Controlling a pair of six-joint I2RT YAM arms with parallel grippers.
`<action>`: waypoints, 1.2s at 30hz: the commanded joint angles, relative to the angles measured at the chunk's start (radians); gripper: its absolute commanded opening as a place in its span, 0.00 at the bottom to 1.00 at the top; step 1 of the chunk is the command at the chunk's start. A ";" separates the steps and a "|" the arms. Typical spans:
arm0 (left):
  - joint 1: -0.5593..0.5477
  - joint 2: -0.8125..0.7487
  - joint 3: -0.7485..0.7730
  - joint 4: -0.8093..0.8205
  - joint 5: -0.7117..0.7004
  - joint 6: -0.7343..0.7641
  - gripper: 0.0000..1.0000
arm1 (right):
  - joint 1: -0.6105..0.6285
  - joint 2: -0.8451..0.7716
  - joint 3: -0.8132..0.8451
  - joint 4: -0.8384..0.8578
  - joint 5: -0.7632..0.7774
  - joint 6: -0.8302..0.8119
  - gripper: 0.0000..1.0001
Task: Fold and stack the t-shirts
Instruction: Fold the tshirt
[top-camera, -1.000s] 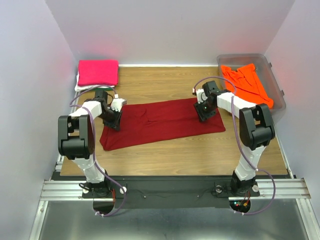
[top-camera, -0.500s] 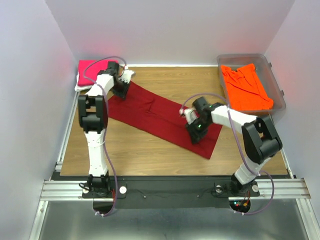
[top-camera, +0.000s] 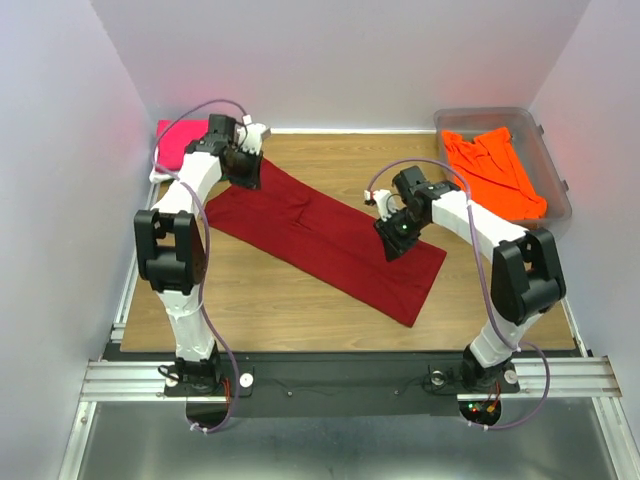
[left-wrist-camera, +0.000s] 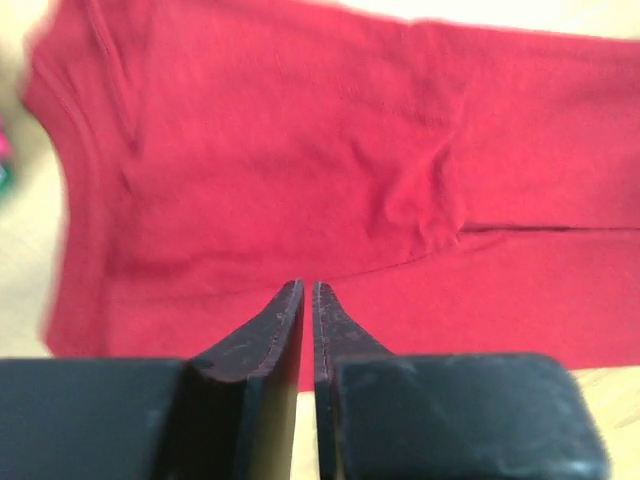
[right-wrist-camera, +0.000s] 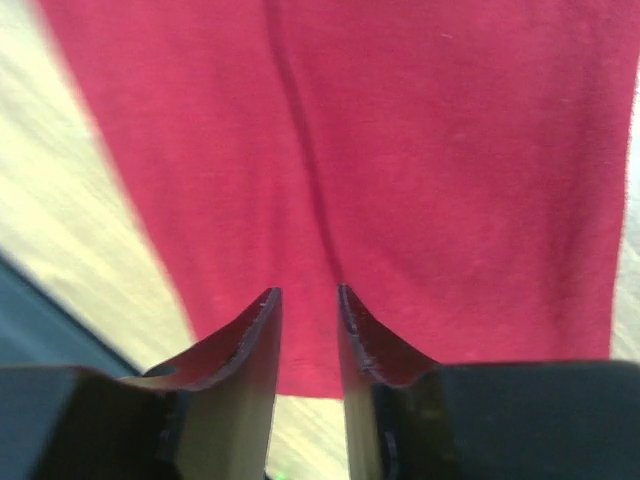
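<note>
I count three shirts for sure: one dark red shirt (top-camera: 320, 235) spread slantwise on the worktop (top-camera: 300, 300), one pink shirt (top-camera: 172, 145) folded at the far left corner, and one orange shirt (top-camera: 495, 170) crumpled in the single clear tub (top-camera: 555, 190) at far right. A white edge (top-camera: 157, 175) shows under the pink, too little to call.

Two tools. The left tool (top-camera: 245, 168) sits at the red shirt's far left end with its fingers nearly touching, a thin slit between them; I can't tell if cloth is pinched. The right tool (top-camera: 391, 243) is over the red shirt's right part, fingers parted, flat cloth showing through the gap, nothing grasped.

The left arm hides part of the pink shirt. Both wrist views are blurred at the edges.
</note>
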 joint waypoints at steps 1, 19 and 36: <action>0.002 -0.061 -0.178 0.056 -0.017 -0.091 0.16 | -0.019 0.073 0.001 0.051 0.120 -0.052 0.31; -0.093 0.316 0.086 0.012 -0.187 -0.059 0.02 | 0.063 0.159 -0.203 -0.060 -0.085 -0.037 0.24; -0.124 0.229 0.403 0.170 -0.052 -0.068 0.62 | 0.165 0.170 0.277 0.054 -0.414 0.126 0.46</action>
